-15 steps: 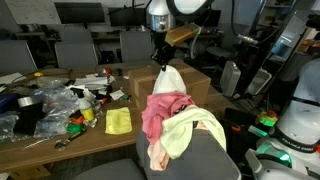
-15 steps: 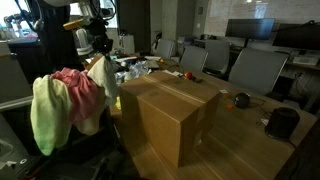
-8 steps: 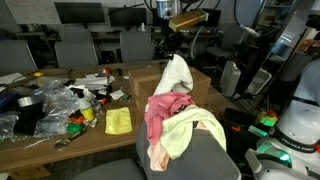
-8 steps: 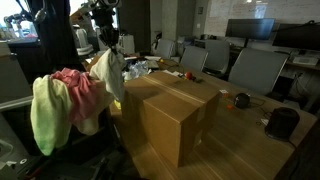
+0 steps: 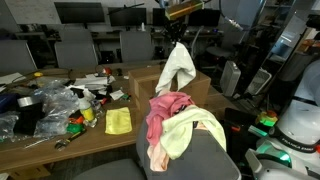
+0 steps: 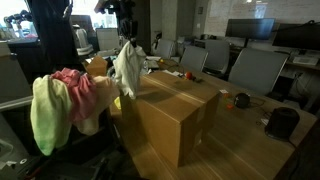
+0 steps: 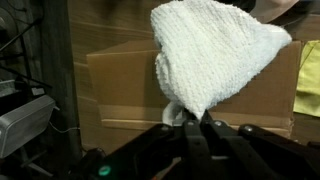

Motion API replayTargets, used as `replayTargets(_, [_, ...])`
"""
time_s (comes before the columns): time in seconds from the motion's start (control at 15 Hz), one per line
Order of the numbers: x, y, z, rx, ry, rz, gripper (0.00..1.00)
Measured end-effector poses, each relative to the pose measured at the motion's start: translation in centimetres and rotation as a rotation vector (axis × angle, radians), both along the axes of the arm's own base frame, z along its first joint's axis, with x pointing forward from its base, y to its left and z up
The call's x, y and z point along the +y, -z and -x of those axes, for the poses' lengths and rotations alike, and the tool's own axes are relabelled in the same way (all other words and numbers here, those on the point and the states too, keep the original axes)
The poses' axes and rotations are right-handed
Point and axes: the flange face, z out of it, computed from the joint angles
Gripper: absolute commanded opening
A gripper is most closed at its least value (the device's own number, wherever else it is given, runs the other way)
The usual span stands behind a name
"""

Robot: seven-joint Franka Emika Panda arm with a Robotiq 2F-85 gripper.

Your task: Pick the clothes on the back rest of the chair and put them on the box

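Note:
My gripper (image 5: 180, 40) is shut on a white towel (image 5: 178, 68), which hangs from it in the air above the cardboard box (image 5: 172, 83). In an exterior view the towel (image 6: 127, 68) dangles over the near corner of the box (image 6: 170, 112). In the wrist view the towel (image 7: 212, 58) fills the upper middle, pinched between my fingers (image 7: 196, 122), with the box (image 7: 120, 85) behind it. A pink cloth (image 5: 165, 108) and a yellow-green cloth (image 5: 185, 130) still hang over the chair back rest (image 5: 195, 158). They also show in an exterior view, pink (image 6: 78, 88) and yellow-green (image 6: 45, 112).
A cluttered wooden table (image 5: 60, 135) holds a yellow rag (image 5: 118, 121), plastic bags and tools. Office chairs (image 5: 75, 48) and monitors stand behind. Another robot base (image 5: 297, 125) stands beside the chair. A black cylindrical object (image 6: 283, 122) lies on the table past the box.
My gripper has risen and moved away from the chair toward the box, carrying the white towel, which now hangs clear of the back rest.

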Motion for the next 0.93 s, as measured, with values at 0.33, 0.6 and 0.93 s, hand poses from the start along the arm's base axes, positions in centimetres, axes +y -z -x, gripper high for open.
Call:
replayTargets(0.33, [-4.2,-1.2,-3.1,-0.056,0.144,0.019,0.02])
replayTargets(0.6, [-6.0,-1.7,-5.4,-0.176,0.292,0.039,0.02])
replayTargets(0.93, [-7.6,-0.7,-7.1,-0.240,0.402,0.050,0.32])
